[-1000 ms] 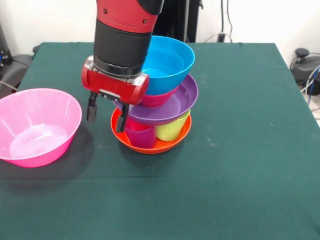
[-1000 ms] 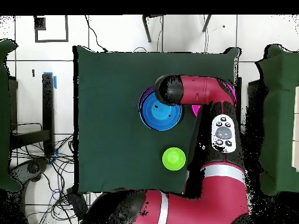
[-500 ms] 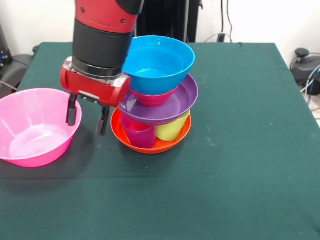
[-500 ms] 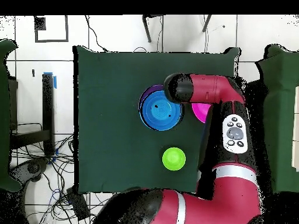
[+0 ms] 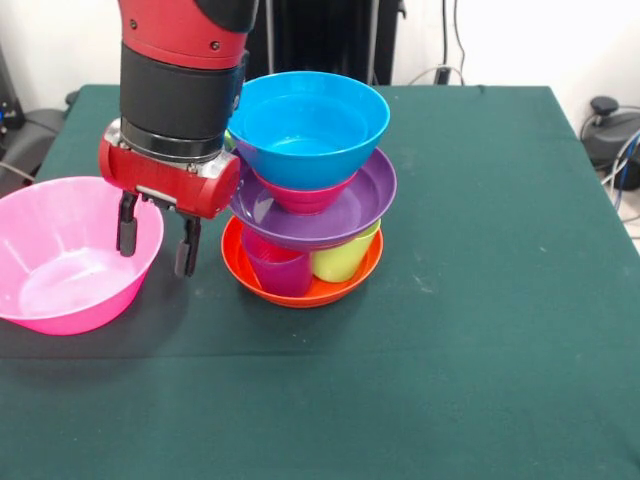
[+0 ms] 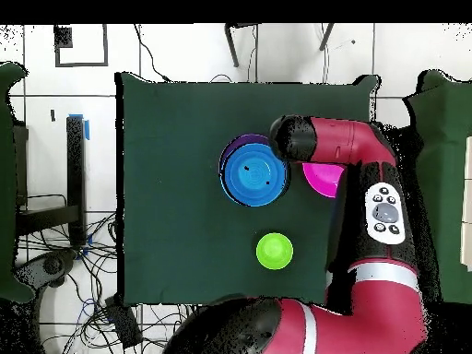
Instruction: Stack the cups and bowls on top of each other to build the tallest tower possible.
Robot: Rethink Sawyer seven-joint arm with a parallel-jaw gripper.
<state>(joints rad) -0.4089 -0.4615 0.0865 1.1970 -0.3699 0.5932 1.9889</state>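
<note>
The gripper is seen with its two fingers spread and nothing held between them. It hangs over the right rim of the pink bowl: one finger is over the bowl's inside, the other is just outside the rim, between that bowl and the tower. Whether the rim is touched cannot be told.

The tower stands near the middle of the green surface. At its base an orange bowl is set, and in it a purple cup and a lime cup are stood side by side. On the cups a purple bowl is rested, tilted slightly. In it a red bowl is nested, and on top a blue bowl is carried, open side up.

In the overhead view the blue bowl is seen from above with the purple rim around it, the pink bowl is partly hidden under the arm, and a small green bowl is seen alone on the surface, apart from the tower.
</note>
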